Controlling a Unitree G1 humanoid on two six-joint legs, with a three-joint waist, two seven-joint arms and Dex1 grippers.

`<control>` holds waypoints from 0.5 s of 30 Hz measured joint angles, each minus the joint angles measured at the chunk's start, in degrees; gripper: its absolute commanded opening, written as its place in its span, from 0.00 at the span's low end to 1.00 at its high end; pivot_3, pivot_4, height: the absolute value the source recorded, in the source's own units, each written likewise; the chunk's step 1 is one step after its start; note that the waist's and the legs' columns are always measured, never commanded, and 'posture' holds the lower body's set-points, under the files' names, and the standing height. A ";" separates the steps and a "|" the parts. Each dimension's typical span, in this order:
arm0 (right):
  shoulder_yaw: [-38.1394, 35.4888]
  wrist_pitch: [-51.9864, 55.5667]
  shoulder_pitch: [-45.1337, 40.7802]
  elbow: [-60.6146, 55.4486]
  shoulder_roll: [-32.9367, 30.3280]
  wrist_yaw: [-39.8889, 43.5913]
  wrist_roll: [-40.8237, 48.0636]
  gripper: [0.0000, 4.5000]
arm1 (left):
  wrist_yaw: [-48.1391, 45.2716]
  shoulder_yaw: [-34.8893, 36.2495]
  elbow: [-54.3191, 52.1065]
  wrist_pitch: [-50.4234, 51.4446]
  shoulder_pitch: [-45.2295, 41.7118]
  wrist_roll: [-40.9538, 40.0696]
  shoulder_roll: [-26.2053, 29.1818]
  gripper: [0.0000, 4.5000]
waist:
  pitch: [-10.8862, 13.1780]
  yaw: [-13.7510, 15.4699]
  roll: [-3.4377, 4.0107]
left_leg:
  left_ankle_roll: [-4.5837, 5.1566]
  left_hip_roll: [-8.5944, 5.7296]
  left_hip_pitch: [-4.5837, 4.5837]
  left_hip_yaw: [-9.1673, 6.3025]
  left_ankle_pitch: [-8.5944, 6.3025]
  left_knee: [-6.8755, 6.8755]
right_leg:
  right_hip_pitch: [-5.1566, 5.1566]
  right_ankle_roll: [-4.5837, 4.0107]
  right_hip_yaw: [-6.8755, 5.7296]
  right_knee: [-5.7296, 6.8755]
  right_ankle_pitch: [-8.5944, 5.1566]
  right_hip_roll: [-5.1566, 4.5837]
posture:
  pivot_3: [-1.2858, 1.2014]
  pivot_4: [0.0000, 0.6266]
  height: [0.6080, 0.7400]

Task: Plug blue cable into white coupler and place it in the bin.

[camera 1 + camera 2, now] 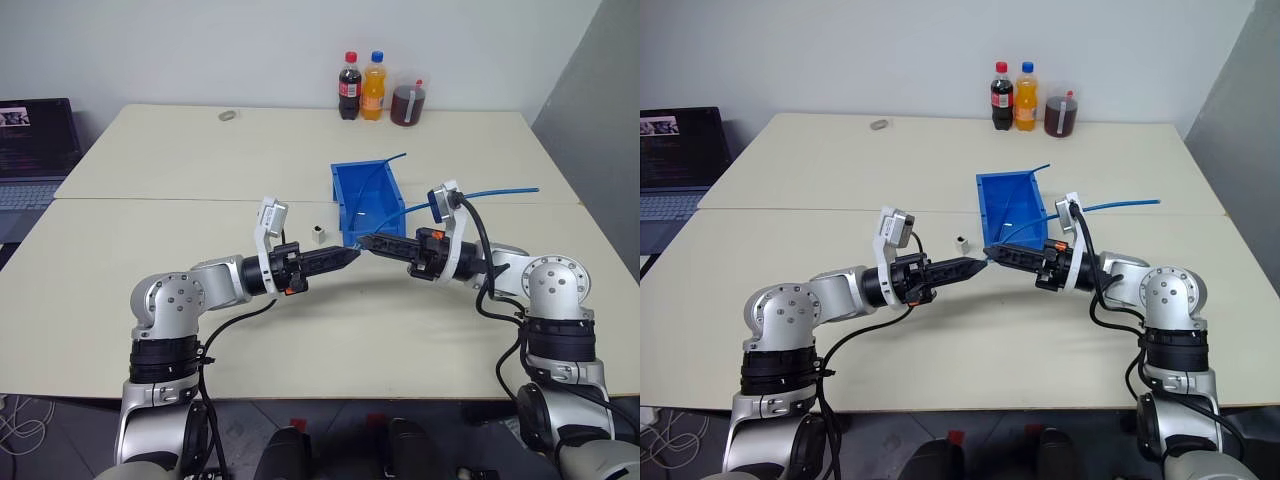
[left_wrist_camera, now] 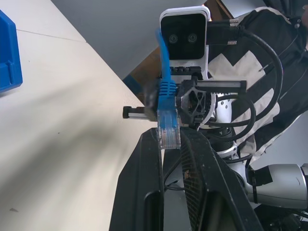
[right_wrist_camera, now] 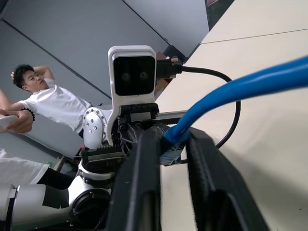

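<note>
We see a wide cream table point(image 1: 300, 330), and on it, just beyond the point where our two sets of jaws meet, the blue bin point(image 1: 367, 200) standing open. At the table's far edge stand three bottles point(image 1: 378, 88), well away from the jaws, and a laptop point(image 1: 35, 150) sits off beyond our left arm.

Our left gripper point(image 1: 350, 253) points level toward our right gripper point(image 1: 366, 243), and the two come tip to tip above the table, just in front of the bin's near end. In the left wrist view the left fingers point(image 2: 144, 183) are pressed together on the clear plug of the blue cable point(image 2: 168, 125), which stands up between their tips. The right jaws are drawn in narrow around the same blue cable point(image 3: 231, 91) just behind that plug, with the cord lying between the two black fingers point(image 3: 144, 183); we cannot tell whether they already pinch it. From there the cord runs back past the right wrist and out across the table. A second blue cord point(image 1: 380, 172) rises from inside the bin.

The white coupler point(image 1: 318, 235) sits alone on the table, just beside the left jaws on their far side, near the bin, and touched by neither gripper.

In the right wrist view a person in a white shirt point(image 3: 50, 103) appears behind the left arm.
</note>
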 measured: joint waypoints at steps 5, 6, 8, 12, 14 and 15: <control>0.02 -0.09 0.13 0.00 -0.13 0.34 -0.01 0.04 | 0.00 -0.20 0.01 -0.12 0.00 -0.07 0.01 0.05 | 0.00 0.00 0.00 | 0.00 0.00 0.00 -0.01 0.00 0.00 | 0.00 0.00 0.00 0.00 0.00 0.00 | 0.52 0.24 1.00; 0.02 -0.12 0.15 0.00 -0.16 0.37 -0.01 0.04 | 0.00 -0.27 0.01 -0.19 0.00 -0.07 0.03 0.13 | 0.00 0.00 0.00 | 0.00 0.00 0.00 0.00 0.00 0.00 | 0.00 0.00 0.00 0.00 0.00 0.00 | 0.52 0.24 1.00; 0.20 -0.29 0.21 -0.01 -0.19 0.30 -0.34 0.04 | -0.37 -1.30 -0.02 -1.33 0.06 0.23 0.83 0.24 | 0.00 0.00 0.00 | 0.00 0.00 0.00 0.00 0.00 -0.01 | 0.00 0.00 0.00 0.00 0.00 0.00 | 0.52 0.24 1.00; 0.09 -0.39 0.14 0.00 -0.59 -0.18 -0.64 0.04 | -1.40 -1.60 -0.03 -2.11 0.58 0.32 2.26 0.41 | 0.00 0.00 0.00 | 0.00 0.00 0.00 0.00 0.00 -0.03 | 0.00 0.00 0.00 -0.01 0.00 0.00 | 0.52 0.24 1.00; -0.01 -0.38 0.02 -0.01 -1.06 -0.22 -0.63 0.04 | -1.60 -1.60 -0.04 -2.35 0.70 0.31 2.79 0.50 | 0.00 0.00 0.00 | 0.00 0.00 -0.01 0.00 0.00 -0.02 | 0.00 0.00 0.00 -0.03 0.00 0.00 | 0.52 0.24 1.00; -0.05 -0.38 -0.14 0.00 -1.32 -0.22 -0.63 0.04 | -1.79 -1.60 -0.04 -2.39 0.70 0.28 3.18 0.55 | 0.00 0.00 0.00 | 0.00 0.00 -0.01 0.00 0.00 -0.02 | 0.00 0.00 0.00 -0.03 0.00 0.00 | 0.52 0.24 1.00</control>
